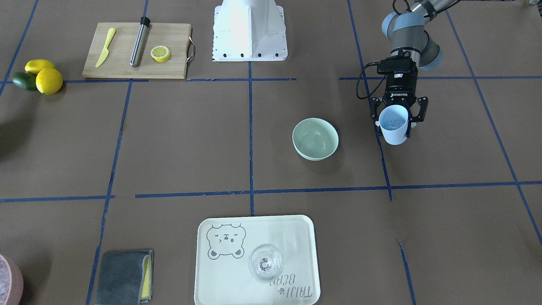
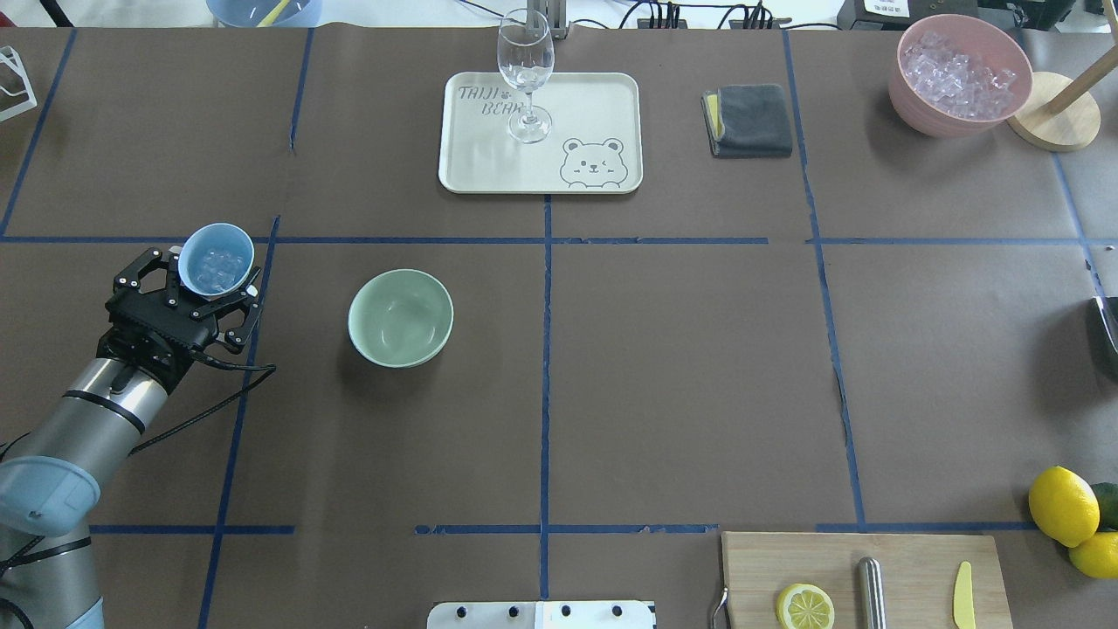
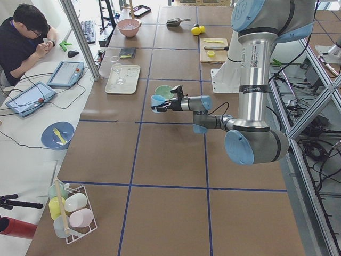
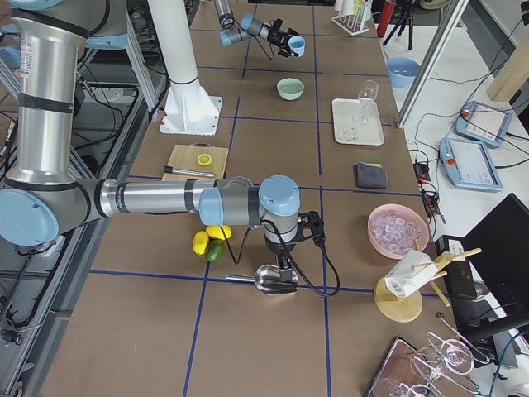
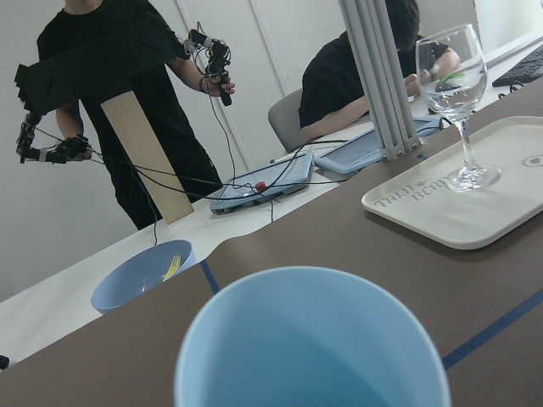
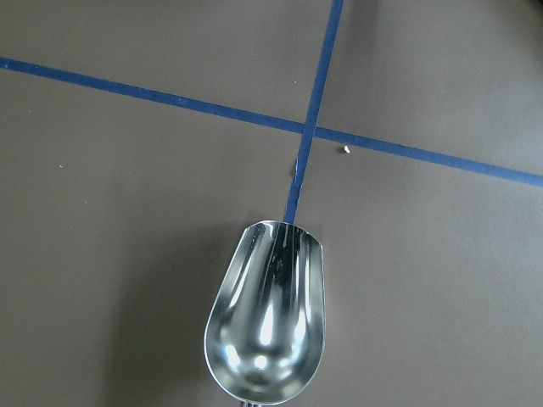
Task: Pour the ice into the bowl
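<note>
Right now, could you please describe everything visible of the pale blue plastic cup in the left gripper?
The pale blue cup is a smooth, matte, plastic-looking round tumbler tapering towards its base. It stands roughly upright, clamped at its sides by the left gripper, seemingly lifted off the brown table, beside the round mint-green bowl, not over it. Small clear ice cubes lie inside.

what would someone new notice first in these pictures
The left claw, raised over the table's left side, grips a pale blue plastic cup holding small clear ice cubes. Near it on the table sits an empty round mint-green bowl. At the far right corner, a round pink container heaped with ice also stands out.
</note>
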Motion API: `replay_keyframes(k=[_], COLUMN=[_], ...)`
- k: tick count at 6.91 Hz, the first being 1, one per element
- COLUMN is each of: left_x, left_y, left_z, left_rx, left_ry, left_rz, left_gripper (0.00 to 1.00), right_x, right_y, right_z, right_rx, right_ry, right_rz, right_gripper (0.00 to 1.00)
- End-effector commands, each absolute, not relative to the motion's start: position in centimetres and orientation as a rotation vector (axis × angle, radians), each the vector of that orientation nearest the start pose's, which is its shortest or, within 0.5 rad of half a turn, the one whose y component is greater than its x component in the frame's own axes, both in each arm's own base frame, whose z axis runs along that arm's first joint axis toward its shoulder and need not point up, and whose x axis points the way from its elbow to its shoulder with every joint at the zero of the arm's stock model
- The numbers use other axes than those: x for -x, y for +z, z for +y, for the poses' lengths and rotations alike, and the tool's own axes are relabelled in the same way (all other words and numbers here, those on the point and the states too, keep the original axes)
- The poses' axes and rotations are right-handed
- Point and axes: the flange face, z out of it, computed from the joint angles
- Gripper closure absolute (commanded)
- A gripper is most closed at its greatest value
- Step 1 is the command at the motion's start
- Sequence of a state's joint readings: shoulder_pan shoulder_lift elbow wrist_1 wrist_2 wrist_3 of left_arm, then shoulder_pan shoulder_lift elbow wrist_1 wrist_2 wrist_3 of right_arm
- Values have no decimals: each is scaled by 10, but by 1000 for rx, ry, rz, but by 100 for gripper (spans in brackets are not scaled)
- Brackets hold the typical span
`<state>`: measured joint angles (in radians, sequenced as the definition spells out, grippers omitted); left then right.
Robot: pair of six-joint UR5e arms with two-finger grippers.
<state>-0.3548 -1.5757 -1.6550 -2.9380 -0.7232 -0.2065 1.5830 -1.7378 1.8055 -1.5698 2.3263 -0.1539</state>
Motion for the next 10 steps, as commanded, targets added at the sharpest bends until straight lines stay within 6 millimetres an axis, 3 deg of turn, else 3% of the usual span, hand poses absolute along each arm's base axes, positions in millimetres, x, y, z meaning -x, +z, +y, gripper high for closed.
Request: replay_keyframes(k=[1, 3, 6, 9, 10], left_x=[-369, -417, -436, -471, -477], left_y=[455, 406, 418, 396, 399], left_z=[-360, -378, -382, -381, -375], left_rx=[-1513, -1483, -1428, -1444, -1436], left_ry=[376, 456, 679, 864, 900], left_rz=[121, -4, -199, -345, -402], left_gripper=[100, 100, 100, 100, 100], right_x=[-70, -70, -70, -71, -70], right_y=[624, 624, 622, 622, 621], right_z=[-419, -419, -420, -420, -420], right_rx=[-109, -110, -113, -115, -116], right_ry=[-127, -127, -129, -128, -130], right_rz=[-754, -752, -752, -752, -752], right_gripper=[0, 0, 0, 0, 0])
